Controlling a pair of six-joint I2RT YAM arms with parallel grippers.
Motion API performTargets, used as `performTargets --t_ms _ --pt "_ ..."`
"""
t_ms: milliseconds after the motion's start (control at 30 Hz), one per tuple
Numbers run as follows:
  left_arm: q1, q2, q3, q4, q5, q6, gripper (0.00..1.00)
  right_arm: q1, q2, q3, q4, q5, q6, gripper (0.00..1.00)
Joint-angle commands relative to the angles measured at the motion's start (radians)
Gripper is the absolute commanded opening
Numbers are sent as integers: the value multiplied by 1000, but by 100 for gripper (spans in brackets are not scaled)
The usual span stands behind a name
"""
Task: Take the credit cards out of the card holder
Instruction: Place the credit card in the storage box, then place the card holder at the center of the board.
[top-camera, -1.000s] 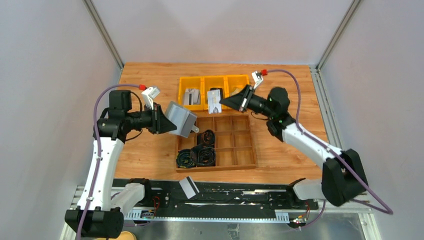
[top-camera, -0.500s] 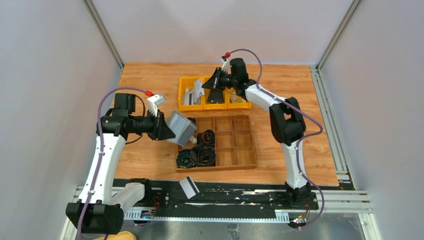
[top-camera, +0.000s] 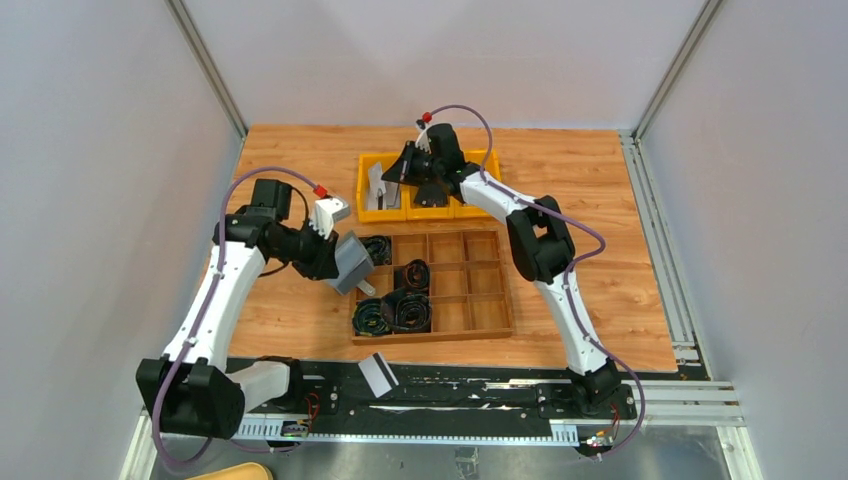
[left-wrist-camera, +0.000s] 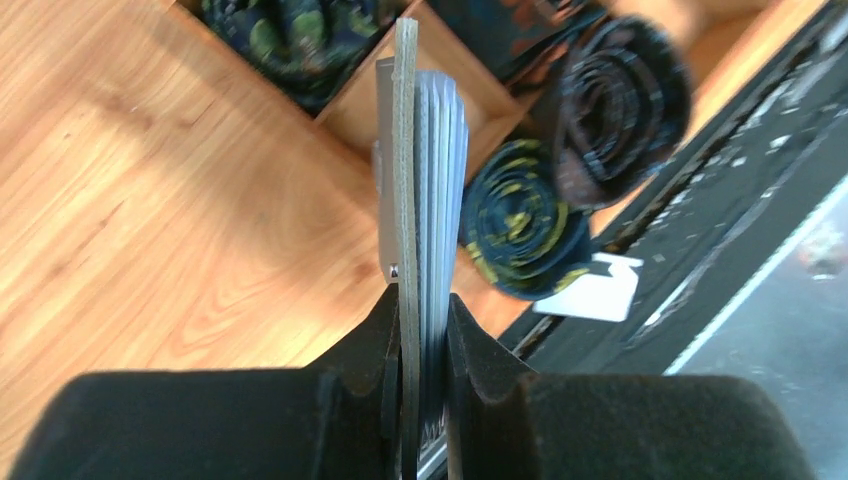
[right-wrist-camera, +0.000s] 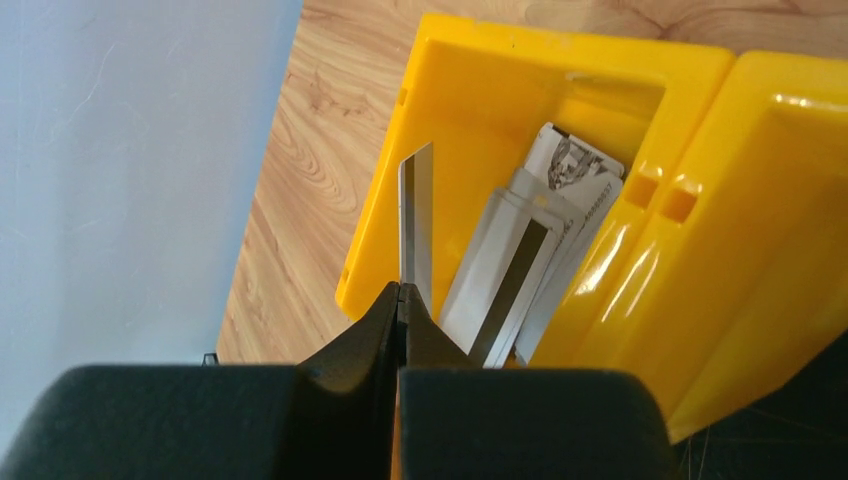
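Pale grey walls enclose a wooden table — evenly lit.

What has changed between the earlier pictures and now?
The right tool, still shut on a credit card, swung left to the leftmost yellow bin. The left tool, still gripping the card holder, lowered it toward the table left of the wooden tray. The cables and the card on the rail stayed.

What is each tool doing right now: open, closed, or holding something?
Left tool: closed on the card holder.
Right tool: closed on one credit card.
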Motion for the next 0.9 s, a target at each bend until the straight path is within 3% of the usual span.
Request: performTargets --t_ms 0,167,267,333,400,633,700,867 --pt "-3 42 -23 1 -184 156 10 9 48 77 -10 65 4 0" --pt "-3 16 -54 10 -217 199 9 10 40 79 -48 115 -38 7" --pt "-3 -11 -99 65 -281 222 9 11 -16 12 -31 150 -52 22" --pt "-3 -19 -118 87 -316 245 8 14 -62 -31 -23 164 -81 40" --pt "-3 -24 -123 98 -330 255 8 18 -107 -51 -37 178 -111 52" --pt "-3 -53 -273 325 -589 367 7 36 -354 -231 -22 134 -187 66" --pt "-3 -62 -332 396 -647 410 12 40 -442 -314 -25 122 -207 75" --pt "-3 -13 -493 598 -697 493 48 41 -729 -639 -32 200 -292 80"
